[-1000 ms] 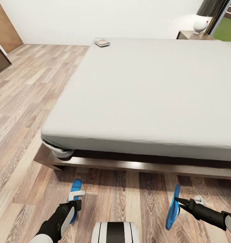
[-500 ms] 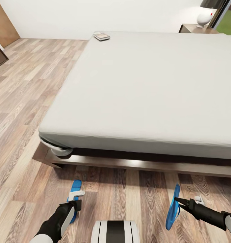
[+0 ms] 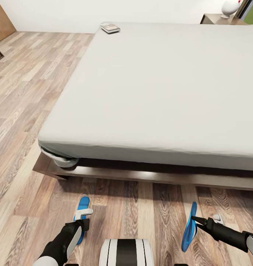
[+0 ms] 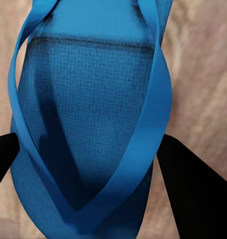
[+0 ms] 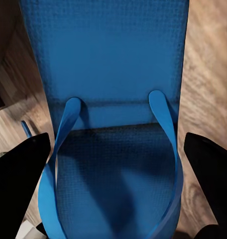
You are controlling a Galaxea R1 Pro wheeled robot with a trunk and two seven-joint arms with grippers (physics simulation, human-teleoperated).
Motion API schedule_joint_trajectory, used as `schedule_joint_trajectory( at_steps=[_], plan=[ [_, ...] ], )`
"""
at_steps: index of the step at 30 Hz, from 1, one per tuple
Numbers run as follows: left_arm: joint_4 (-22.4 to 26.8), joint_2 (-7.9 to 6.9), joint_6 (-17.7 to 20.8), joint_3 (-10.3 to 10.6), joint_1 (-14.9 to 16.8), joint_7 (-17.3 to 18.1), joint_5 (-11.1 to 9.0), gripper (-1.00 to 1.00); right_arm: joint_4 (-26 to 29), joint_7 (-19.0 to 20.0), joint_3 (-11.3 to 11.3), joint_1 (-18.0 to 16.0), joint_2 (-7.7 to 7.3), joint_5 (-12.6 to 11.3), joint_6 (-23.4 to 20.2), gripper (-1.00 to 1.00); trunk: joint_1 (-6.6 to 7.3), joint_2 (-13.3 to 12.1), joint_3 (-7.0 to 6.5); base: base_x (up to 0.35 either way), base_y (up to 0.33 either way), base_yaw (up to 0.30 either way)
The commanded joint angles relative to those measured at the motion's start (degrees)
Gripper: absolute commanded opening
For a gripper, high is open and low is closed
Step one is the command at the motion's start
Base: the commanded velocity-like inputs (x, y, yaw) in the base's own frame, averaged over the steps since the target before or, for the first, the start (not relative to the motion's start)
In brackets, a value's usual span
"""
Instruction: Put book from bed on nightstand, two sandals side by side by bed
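- head view looks down and forward over the bed [image 3: 156,85] and floor [image 3: 26,92].
- each wrist view sits close on one sandal [image 4: 88,124] [image 5: 113,129], both shared with the head view.

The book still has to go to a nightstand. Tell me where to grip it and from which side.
Judging by the head view, the book lies flat at the far left corner of the bed, close to the mattress edge. Probably best to come from the floor side at that corner and pinch across its thin edge with a freed tool; both currently carry sandals.
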State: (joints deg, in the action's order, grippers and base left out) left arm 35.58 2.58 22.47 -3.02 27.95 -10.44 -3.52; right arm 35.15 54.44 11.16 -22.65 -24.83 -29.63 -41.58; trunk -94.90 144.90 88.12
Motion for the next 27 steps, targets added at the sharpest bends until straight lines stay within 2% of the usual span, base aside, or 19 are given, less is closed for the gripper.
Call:
schedule_joint_trajectory(
  at_steps=[1,5,11,21,27],
  plan=[
    [0.10,0.03,0.24,-0.15,0.00,-0.19,-0.36,-1.00,-0.02,0.14,0.09,-0.02,0.01,-0.17,-0.35,-1.00,0.01,0.01,0.03,0.000,0.000,0.000],
    [0.10,-0.01,-0.29,-0.15,0.00,-0.19,-0.34,-1.00,0.00,0.14,0.08,-0.02,-0.01,-0.17,-0.35,-1.00,0.01,0.01,0.03,0.000,0.000,0.000],
    [0.07,-0.03,-4.31,-0.15,0.00,-0.19,-0.42,-1.00,-0.02,0.14,0.09,-0.02,-0.01,-0.17,-0.35,-1.00,0.01,0.01,0.03,0.000,0.000,0.000],
    [0.02,-0.03,-4.69,-0.15,0.00,-0.19,-0.46,-1.00,-0.01,0.14,0.06,-0.02,-0.01,-0.18,-0.35,-1.00,0.01,0.01,0.03,0.000,0.000,0.000],
    [0.02,-0.02,-4.54,-0.15,0.00,-0.19,-0.52,-1.00,-0.02,0.14,0.09,-0.02,0.03,-0.18,-0.35,-1.00,-0.15,0.09,1.36,0.000,0.000,0.000]
  ],
)
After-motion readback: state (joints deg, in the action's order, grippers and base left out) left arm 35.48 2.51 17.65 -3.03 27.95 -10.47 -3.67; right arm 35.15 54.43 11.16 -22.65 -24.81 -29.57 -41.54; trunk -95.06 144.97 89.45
